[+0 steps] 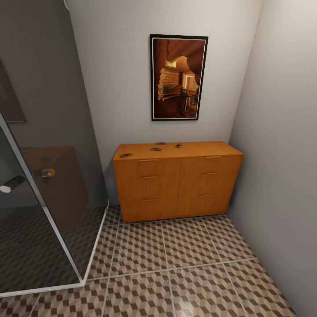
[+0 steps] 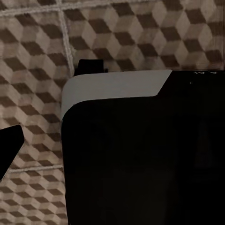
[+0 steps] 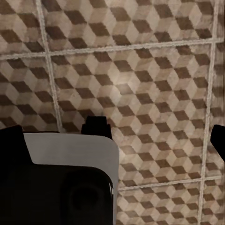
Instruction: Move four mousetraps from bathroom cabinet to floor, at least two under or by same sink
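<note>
Against the far wall stands the orange-brown cabinet (image 1: 178,181), all its drawers closed. On its top lie four mousetraps: one near the left front corner (image 1: 126,155), two around the middle (image 1: 155,149) (image 1: 160,143), and one further right (image 1: 178,145). The cube-patterned bathroom floor (image 1: 185,259) stretches from me to the cabinet. My right gripper (image 3: 117,140) hangs open over the floor tiles, a dark fingertip (image 3: 10,138) at each side of the right wrist view. My left gripper (image 2: 112,150) is open and empty too, with one fingertip (image 2: 9,147) showing beside my own dark body.
A dark glass shower enclosure (image 1: 48,185) with a white frame closes off the left side. A grey wall (image 1: 281,154) runs along the right, close to the cabinet's end. A framed picture (image 1: 178,77) hangs above the cabinet. My black-and-white base (image 3: 61,183) sits below both grippers.
</note>
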